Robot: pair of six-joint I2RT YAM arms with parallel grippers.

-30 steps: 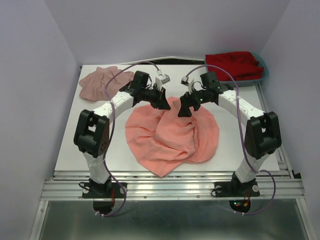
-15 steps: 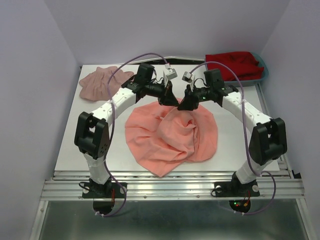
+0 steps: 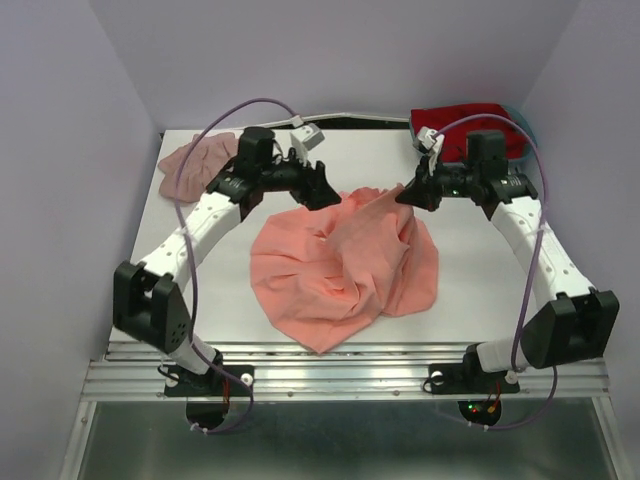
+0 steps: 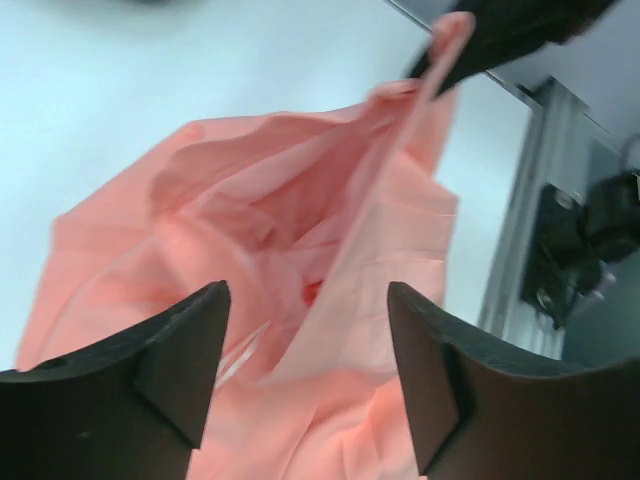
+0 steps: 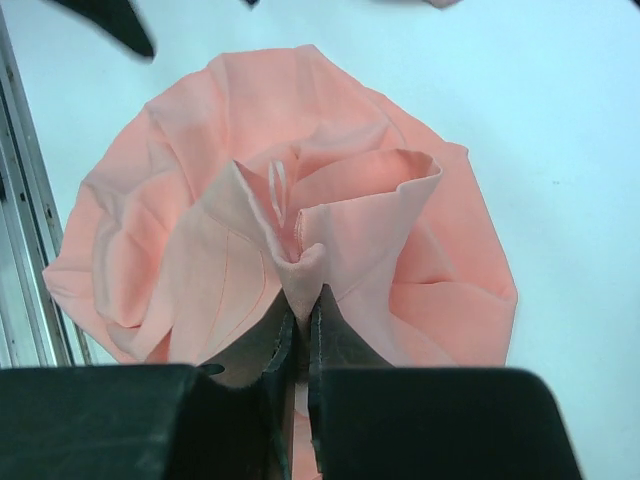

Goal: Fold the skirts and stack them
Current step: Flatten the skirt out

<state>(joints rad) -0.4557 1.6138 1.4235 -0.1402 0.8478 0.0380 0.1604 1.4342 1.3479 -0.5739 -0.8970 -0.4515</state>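
The salmon-coral skirt [image 3: 340, 265] lies spread and rumpled in the middle of the table, also seen in the left wrist view [image 4: 300, 230] and the right wrist view [image 5: 300, 210]. My right gripper [image 3: 408, 193] [image 5: 303, 295] is shut on a pinch of its upper edge and lifts that fold toward the back right. My left gripper [image 3: 322, 193] [image 4: 308, 335] is open above the skirt's back left edge, with nothing between its fingers. The mauve-pink skirt [image 3: 197, 163] lies crumpled at the back left corner.
A teal tray [image 3: 523, 140] holding red cloth [image 3: 462, 125] stands at the back right corner, just behind my right wrist. The table's metal rail [image 3: 340, 365] runs along the near edge.
My left gripper opened, let go of the coral skirt and rose. My right gripper shut on the skirt's edge and pulled it up toward the right.
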